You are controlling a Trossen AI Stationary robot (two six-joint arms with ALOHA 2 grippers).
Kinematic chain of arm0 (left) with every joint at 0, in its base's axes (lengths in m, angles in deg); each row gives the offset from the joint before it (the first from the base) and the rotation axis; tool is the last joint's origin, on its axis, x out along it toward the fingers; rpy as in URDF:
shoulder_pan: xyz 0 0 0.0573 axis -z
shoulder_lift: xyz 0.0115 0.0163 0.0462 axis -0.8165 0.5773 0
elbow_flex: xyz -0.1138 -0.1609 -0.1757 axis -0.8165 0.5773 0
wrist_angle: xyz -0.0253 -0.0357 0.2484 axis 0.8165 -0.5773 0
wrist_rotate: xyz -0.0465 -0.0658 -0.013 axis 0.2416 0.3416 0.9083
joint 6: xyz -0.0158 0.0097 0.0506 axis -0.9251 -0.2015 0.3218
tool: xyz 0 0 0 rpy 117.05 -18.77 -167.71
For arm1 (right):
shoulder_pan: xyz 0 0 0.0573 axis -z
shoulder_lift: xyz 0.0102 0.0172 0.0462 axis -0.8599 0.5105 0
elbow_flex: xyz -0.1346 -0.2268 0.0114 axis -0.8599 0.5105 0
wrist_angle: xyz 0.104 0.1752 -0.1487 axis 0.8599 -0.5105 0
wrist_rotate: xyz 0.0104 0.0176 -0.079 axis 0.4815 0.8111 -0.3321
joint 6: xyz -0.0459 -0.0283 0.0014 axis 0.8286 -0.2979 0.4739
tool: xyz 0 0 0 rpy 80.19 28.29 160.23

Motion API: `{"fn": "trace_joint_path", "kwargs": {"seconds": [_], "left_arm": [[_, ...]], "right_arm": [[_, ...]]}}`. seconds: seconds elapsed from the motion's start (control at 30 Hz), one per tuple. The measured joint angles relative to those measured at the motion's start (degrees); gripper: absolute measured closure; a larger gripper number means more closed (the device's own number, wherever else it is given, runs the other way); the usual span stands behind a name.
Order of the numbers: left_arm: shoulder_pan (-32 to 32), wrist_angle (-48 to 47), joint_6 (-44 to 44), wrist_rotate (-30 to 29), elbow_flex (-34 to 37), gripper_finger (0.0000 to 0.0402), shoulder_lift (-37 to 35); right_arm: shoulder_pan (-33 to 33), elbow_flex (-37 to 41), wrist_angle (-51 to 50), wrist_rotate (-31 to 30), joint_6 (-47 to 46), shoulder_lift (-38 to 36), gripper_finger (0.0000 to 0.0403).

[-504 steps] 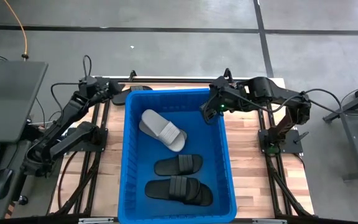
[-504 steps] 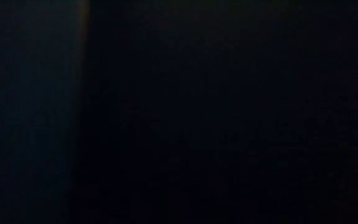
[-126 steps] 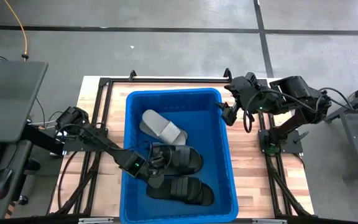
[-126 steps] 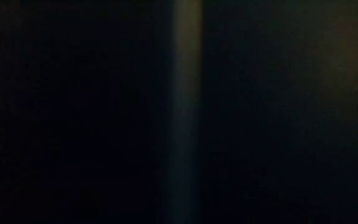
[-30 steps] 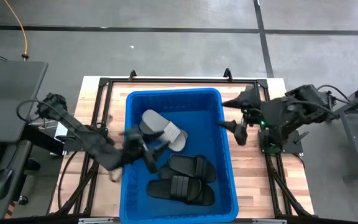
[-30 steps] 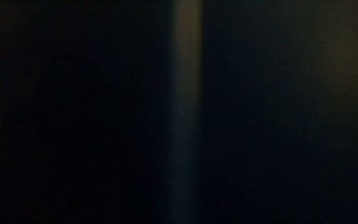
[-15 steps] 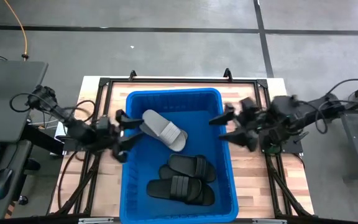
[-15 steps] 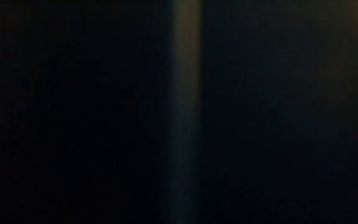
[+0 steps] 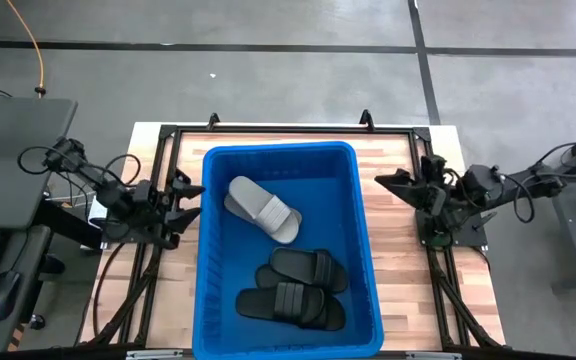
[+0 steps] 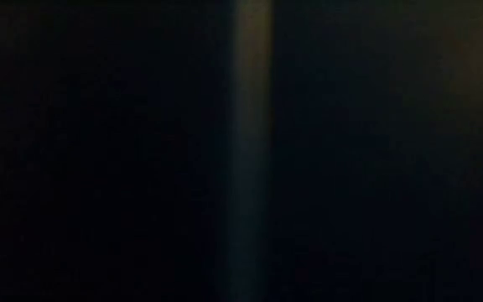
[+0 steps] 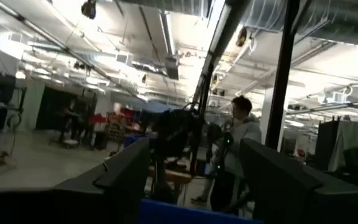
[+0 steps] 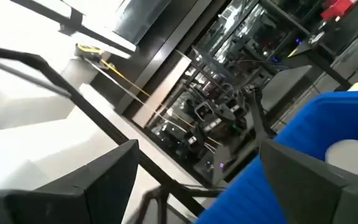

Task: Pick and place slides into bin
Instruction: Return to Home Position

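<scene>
Fingers first: the left gripper (image 9: 182, 198) has its fingers (image 11: 126, 180) spread wide, with nothing between them. The right gripper (image 9: 392, 188) has its fingers (image 12: 107, 180) apart too, also empty.

Change: a second ago the left gripper hung over the left wall of the bin (image 9: 278, 150), reaching in toward the slides. Now it sits outside that wall, just beside it, with its arm folded back away from the bin. Half a second ago the right gripper was close against the bin's right wall. It has drawn off and now stands apart from that wall, its arm tucked farther out on the same side. Neither gripper touches the bin.

Reading: both arms are pulling away empty, which suggests loading is over and this is the retreat to rest. The high view shows no slide outside the bin, so I judge the task essentially done.

Slides: all are inside the bin.
- Two light grey slides (image 9: 261, 208), one on top of the other, lie on a diagonal in the end of the bin between the two grippers, strap up as far as I can tell.
- The black slides (image 9: 296, 285) are heaped in the opposite end, overlapping, with ribbed straps showing. There are probably four, in two pairs; the overlap prevents a firm count.

The low view is dark and gives nothing.
</scene>
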Motion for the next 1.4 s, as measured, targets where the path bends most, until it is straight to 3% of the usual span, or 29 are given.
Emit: {"fn": "trace_joint_path", "kwargs": {"seconds": [0.17, 0.3, 0.4, 0.53, 0.7, 0.8, 1.0, 1.13, 1.4], "left_arm": [[-0.02, -3.83, 1.47, -0.74, 1.65, 0.0163, -7.05], [-0.02, -10.54, 0.53, -1.56, 3.83, 0.0163, -12.33], [-0.05, -11.26, -1.42, -4.05, 6.86, 0.0163, -15.37], [-0.02, -10.73, -2.02, -3.24, 10.43, 0.0163, -18.94], [-0.02, -10.82, -1.78, -2.87, 13.00, 0.0163, -22.07], [-0.02, -11.06, -1.98, -2.87, 14.60, 0.0163, -23.18], [-0.02, -11.02, -0.99, -3.55, 15.61, 0.0163, -23.53], [-0.02, -9.93, -2.22, -5.28, 17.15, 0.0163, -23.53], [-0.03, -9.65, 2.81, -6.23, 17.94, 0.0163, -23.53]], "right_arm": [[0.02, 6.45, 4.80, -2.39, 4.08, -4.45, 0.0082], [0.00, 9.54, -2.31, 0.33, 10.81, -6.88, 0.0082], [-0.03, 10.77, -5.99, -1.90, 8.55, -7.63, 0.0082], [0.00, 11.64, -3.70, -5.23, 8.58, -7.44, 0.0082], [-0.02, 14.33, -3.32, 1.91, 11.42, -7.45, 0.0082], [-0.02, 17.79, 1.62, 3.05, 11.48, -7.45, 0.0082], [-0.02, 25.53, 18.79, 11.10, 16.08, -7.50, 0.0082], [-0.02, 30.34, 28.58, 11.50, 18.84, -7.50, 0.0082], [0.00, 30.40, 26.30, 9.54, 24.40, -7.61, 0.0082]]}}
